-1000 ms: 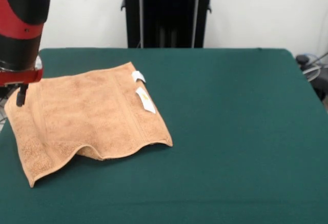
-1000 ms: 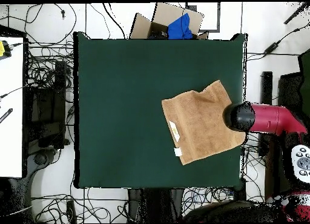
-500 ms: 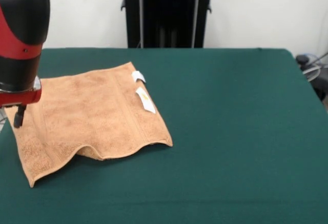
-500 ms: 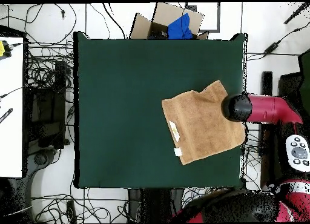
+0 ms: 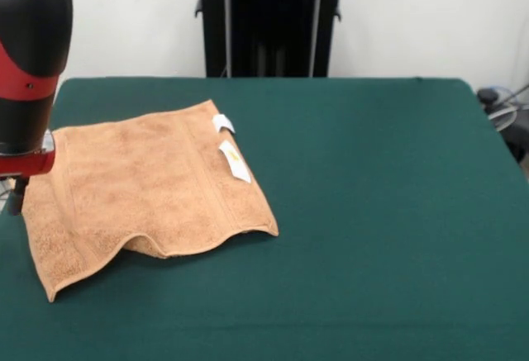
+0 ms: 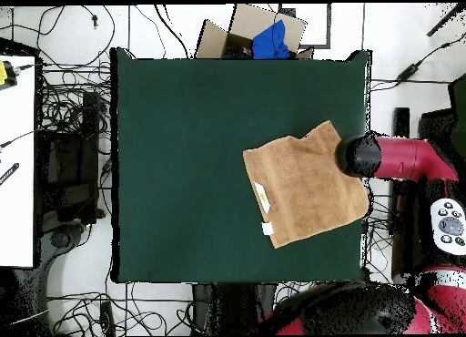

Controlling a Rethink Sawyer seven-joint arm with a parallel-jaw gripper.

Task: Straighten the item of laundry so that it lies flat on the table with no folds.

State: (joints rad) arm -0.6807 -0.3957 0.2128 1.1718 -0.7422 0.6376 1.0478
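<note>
Towel (image 5: 145, 192) mostly flat on table (image 5: 380, 212), near edge buckled; gripper (image 5: 15, 197) at its side edge, likely for a tug, grip state unclear.

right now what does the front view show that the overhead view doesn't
Only the front view shows the towel's near edge rising in a ripple off the table, so it isn't fully flat, and a dark gripper tip hanging beside the towel's end. Only the overhead view shows the whole table outline, the cables on the floor, a cardboard box with blue cloth, and the arm reaching in from the side. Both show the towel near one table edge with its two white tags along one side.
</note>
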